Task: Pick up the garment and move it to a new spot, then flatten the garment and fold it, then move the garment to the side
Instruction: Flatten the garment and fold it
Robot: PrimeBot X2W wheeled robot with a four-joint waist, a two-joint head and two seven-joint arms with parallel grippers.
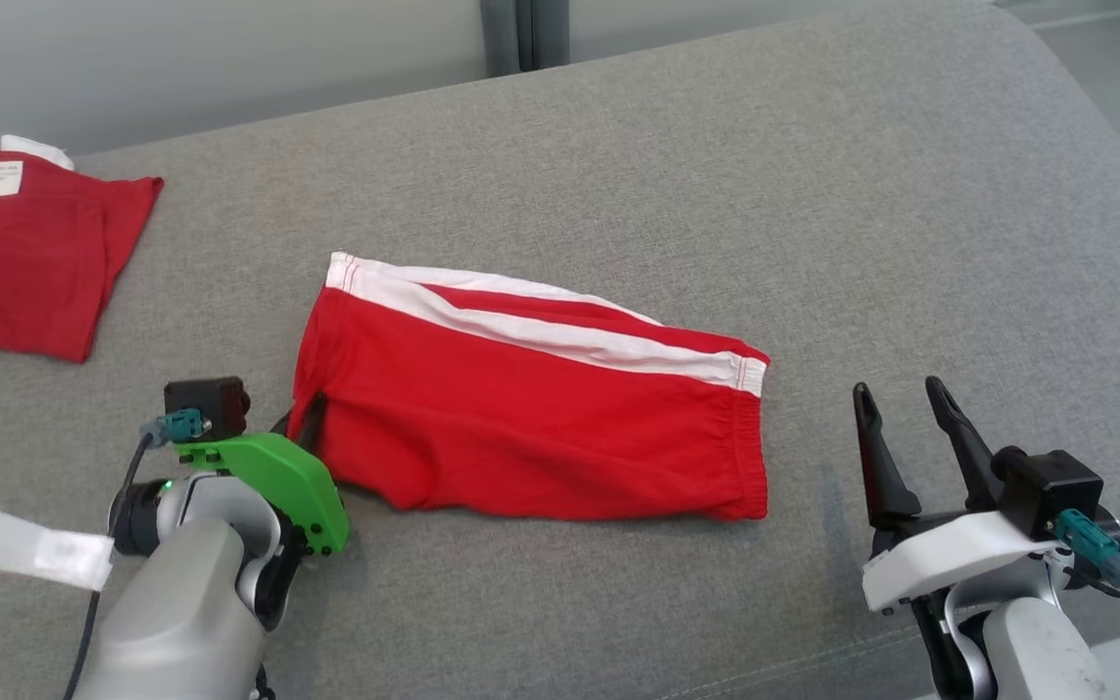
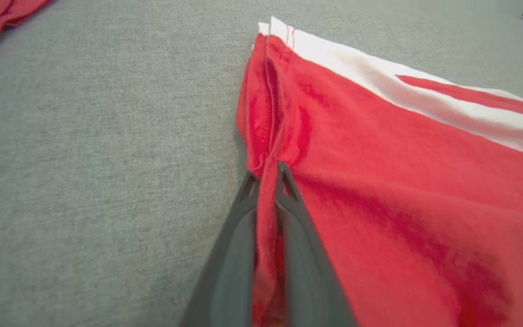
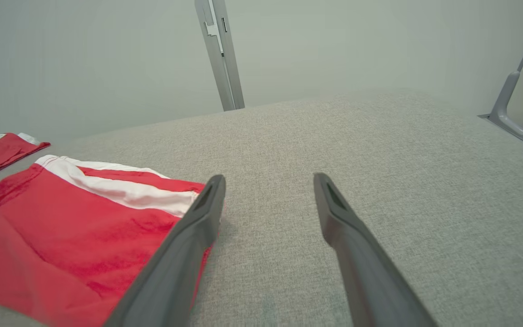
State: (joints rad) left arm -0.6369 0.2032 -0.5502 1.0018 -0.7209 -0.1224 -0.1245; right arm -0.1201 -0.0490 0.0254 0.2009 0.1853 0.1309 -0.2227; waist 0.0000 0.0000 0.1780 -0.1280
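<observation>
Garment (image 1: 531, 418) lies flat near the middle of the grey surface (image 1: 813, 194). Note the left jaws clenched on its hem (image 2: 266, 113), securing an edge for lifting. The right jaws stand released beside the waistband (image 1: 750, 437), free to assist.

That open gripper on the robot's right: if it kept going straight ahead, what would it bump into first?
Probably nothing soon: ahead of the right gripper lies bare grey fabric surface. The red shorts with white stripes lie off to its left, though depth is hard to judge.
</observation>
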